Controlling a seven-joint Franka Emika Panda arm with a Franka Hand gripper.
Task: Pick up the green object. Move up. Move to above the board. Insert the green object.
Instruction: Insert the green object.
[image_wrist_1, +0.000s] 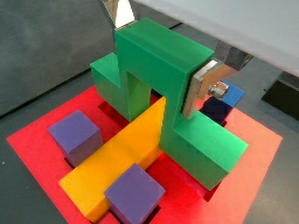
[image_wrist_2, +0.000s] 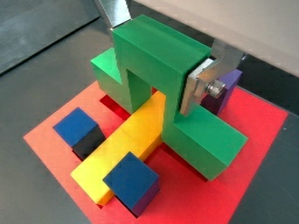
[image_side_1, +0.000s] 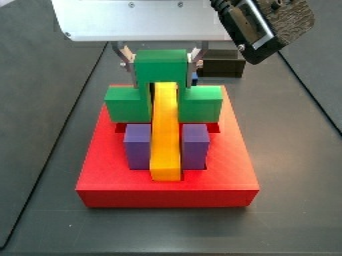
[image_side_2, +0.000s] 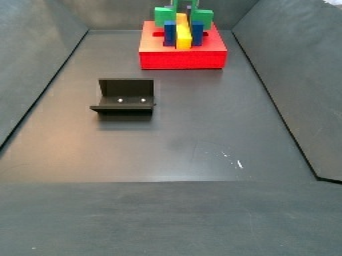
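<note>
The green object (image_wrist_1: 163, 66) straddles the middle of the yellow bar (image_wrist_1: 122, 157) on the red board (image_wrist_1: 35, 140), its side blocks low on the slab. It shows in both wrist views (image_wrist_2: 158, 61) and both side views (image_side_1: 163, 72) (image_side_2: 170, 16). My gripper (image_wrist_1: 163, 51) is shut on the green object's taller centre block, one silver finger (image_wrist_1: 207, 83) on each side face. It also shows in a wrist view (image_wrist_2: 162, 51) and a side view (image_side_1: 162, 56). Purple blocks (image_side_1: 138, 145) sit on either side of the bar.
The board (image_side_2: 181, 57) lies at the far end of the dark floor. A small black fixture (image_side_1: 221, 68) stands in front of it. The fixture (image_side_2: 123, 97) stands on the floor to the left, well away from the board. Dark walls ring the floor.
</note>
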